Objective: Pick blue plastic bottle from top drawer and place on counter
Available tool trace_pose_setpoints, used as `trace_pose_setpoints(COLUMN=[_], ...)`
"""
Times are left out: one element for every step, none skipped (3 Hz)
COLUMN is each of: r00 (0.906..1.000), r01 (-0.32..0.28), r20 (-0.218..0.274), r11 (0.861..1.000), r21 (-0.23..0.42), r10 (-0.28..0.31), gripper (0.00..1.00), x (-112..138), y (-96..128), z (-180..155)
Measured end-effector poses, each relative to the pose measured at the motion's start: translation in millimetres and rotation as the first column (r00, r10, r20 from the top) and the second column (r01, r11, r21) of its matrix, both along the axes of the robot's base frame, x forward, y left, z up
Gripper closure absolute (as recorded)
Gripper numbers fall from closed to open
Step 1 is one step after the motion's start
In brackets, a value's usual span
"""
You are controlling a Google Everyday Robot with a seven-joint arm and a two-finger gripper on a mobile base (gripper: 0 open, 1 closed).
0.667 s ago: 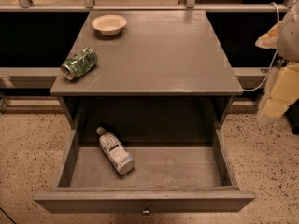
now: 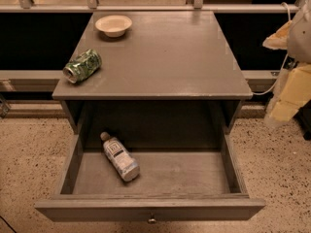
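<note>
The blue plastic bottle (image 2: 120,157), clear with a white cap and a white label with a dark square mark, lies on its side in the left part of the open top drawer (image 2: 194,208), cap toward the back left. The drawer is pulled fully out below the grey counter (image 2: 165,57). My gripper (image 2: 282,111) hangs at the right edge of the view, outside the cabinet's right side, level with the counter's front edge and well away from the bottle. It holds nothing that I can see.
A crushed green can (image 2: 81,66) lies near the counter's left front corner. A shallow white bowl (image 2: 113,25) sits at the back left. A small round knob (image 2: 152,220) is on the drawer front. Speckled floor surrounds the cabinet; a railing runs behind.
</note>
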State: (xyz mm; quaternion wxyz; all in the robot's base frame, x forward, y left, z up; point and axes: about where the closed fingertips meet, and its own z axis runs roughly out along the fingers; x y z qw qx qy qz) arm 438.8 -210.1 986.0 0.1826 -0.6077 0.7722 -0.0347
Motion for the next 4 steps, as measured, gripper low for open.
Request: trace_pose_setpoints(r00=[0.9950,0.9811,0.9650,0.9368], r01=[-0.099,-0.189,-0.254,-0.348], r20=[-0.001,-0.007,0.003,0.049], r11=[0.992,0.964,0.931,0.908], r21=[0.084,0.188,0.261,0.235], r10=[0.100,0.194,0.262,0.347], gripper=[0.00,0.00,0.00,0.00], x=[12,22,18,18], y=[65,153,187,191], z=[-15,-57,-92,-93])
